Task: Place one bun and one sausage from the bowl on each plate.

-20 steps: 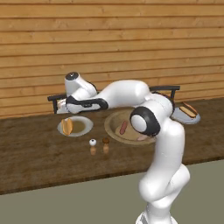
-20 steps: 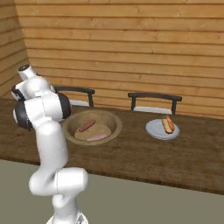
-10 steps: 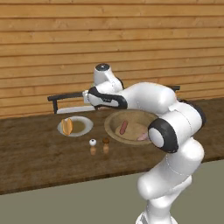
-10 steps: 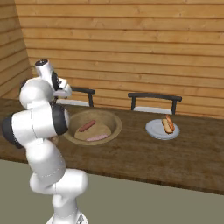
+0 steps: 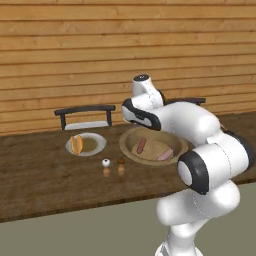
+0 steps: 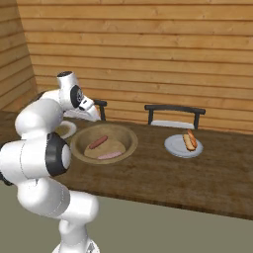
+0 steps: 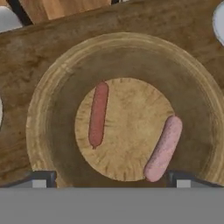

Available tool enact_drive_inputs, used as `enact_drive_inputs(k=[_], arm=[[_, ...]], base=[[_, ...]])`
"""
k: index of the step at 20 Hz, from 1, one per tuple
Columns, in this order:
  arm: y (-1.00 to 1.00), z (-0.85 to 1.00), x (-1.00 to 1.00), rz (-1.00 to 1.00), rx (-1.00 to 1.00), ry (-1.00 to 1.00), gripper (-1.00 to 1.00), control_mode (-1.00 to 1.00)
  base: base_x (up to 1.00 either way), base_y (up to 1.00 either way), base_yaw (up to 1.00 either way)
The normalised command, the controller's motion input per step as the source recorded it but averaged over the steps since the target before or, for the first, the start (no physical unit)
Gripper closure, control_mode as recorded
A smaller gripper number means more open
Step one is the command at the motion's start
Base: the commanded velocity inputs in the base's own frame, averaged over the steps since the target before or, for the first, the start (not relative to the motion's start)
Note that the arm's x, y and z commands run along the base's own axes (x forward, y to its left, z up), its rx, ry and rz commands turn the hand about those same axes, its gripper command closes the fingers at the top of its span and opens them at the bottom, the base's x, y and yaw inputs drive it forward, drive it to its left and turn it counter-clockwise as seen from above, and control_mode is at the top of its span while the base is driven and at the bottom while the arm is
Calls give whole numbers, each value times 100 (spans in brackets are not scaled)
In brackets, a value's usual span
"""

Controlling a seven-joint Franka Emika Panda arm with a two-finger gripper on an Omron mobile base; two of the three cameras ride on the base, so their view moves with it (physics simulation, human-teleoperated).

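Observation:
The wooden bowl (image 7: 41, 103) lies directly under my gripper (image 7: 111, 180), whose two fingertips (image 7: 41, 179) stand wide apart and open with nothing between them. Inside the bowl (image 5: 128, 150) are a red sausage (image 7: 98, 114) and a pale pink sausage (image 7: 164, 148). The left plate (image 5: 95, 146) carries a bun (image 5: 76, 144). In the right base view the right plate (image 6: 174, 147) holds a bun with a sausage (image 6: 189, 140) on it. There my hand (image 6: 91, 114) hovers above the bowl's (image 6: 129, 143) far left rim.
Two small shakers (image 5: 106, 167) (image 5: 121, 166) stand on the dark wooden table (image 5: 45, 175) in front of the bowl and left plate. Two dark chairs (image 5: 84, 112) (image 6: 173, 112) stand behind the table against a wooden plank wall.
The arm has swung right, from above the left plate to above the bowl. The jaws have stayed open. The bun stays on the left plate.

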Motion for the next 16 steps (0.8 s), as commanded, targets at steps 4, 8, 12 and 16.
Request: enact_drive_inputs(k=[4, 8, 12, 16], arm=[[-100, -39, -12, -37, 0, 20, -100, -100], [-70, -83, 0, -26, -1, 25, -100, -100], [-7, -70, 0, -14, 3, 25, -100, -100], [2, -20, 6, 5, 0, 25, -100, -100]], base=[[0, 0, 0], [0, 0, 0], [0, 0, 0], [0, 0, 0]])
